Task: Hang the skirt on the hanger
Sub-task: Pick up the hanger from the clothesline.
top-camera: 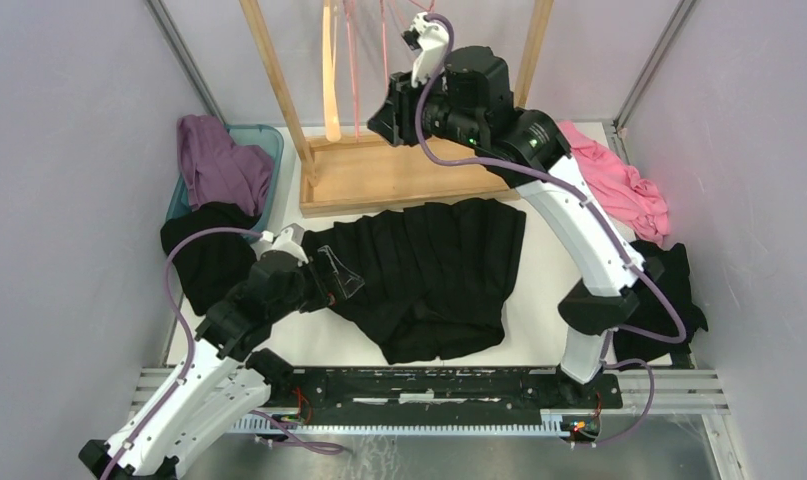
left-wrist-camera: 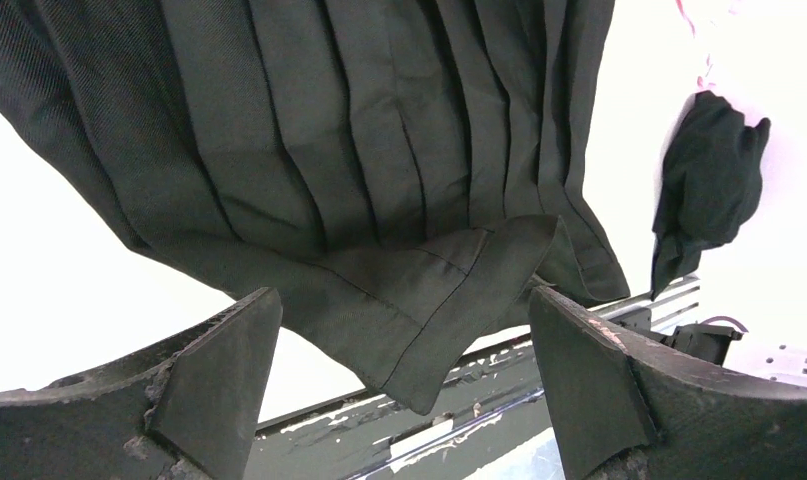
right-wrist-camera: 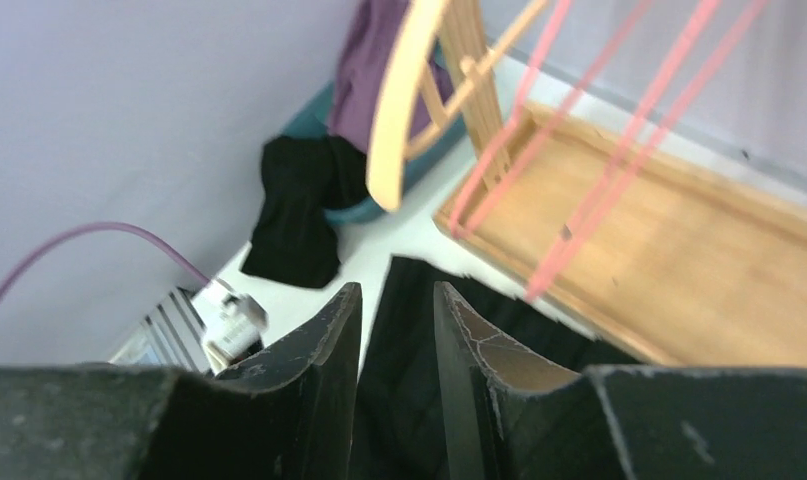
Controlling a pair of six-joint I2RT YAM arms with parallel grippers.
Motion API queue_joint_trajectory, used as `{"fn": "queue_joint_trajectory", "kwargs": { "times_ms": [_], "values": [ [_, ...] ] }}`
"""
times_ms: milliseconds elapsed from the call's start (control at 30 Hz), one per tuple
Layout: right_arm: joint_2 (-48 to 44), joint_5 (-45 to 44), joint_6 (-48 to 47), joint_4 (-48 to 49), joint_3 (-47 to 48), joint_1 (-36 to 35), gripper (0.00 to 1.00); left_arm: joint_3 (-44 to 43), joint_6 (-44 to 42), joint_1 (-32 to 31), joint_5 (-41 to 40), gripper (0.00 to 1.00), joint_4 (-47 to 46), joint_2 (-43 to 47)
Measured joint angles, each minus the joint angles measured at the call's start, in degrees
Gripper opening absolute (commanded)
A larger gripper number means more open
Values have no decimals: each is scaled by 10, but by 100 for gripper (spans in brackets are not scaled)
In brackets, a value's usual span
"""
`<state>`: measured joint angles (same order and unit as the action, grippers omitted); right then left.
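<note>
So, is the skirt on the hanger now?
No, the skirt lies spread on the table, while the hanger hangs from the rack.

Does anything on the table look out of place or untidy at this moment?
Yes. One corner of the skirt is folded over on itself, in front of the open left gripper. A black garment seems to spill from the teal bin onto the table, and another black garment lies bunched at the right edge.

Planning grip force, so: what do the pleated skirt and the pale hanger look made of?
The skirt looks like woven matte black cloth: a fine diagonal weave and a stitched hem show up close. The hanger looks like pale, smooth wood, though blur leaves plastic possible.
</note>
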<state>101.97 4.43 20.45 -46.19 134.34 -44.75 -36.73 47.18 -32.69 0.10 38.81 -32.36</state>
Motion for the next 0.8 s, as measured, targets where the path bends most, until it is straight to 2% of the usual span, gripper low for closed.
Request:
{"fn": "queue_joint_trajectory", "kwargs": {
  "times_ms": [133,233,333,433,567,800],
  "values": [
    [59,-2,0,7,84,-16,41,-1,0,0,0,99,6,-5],
    [70,-4,3,31,79,-16,42,-1,1,0,0,99,5,-1],
    [75,1,14,82,55,-16,50,-1,1,0,0,99,5,4],
    [89,6,27,141,49,-15,54,-1,2,0,0,99,5,4],
    [117,5,41,210,54,-15,56,-1,5,0,0,99,5,4],
    [178,-24,48,259,78,-15,59,-12,5,0,0,99,5,-1]
  ]
}}
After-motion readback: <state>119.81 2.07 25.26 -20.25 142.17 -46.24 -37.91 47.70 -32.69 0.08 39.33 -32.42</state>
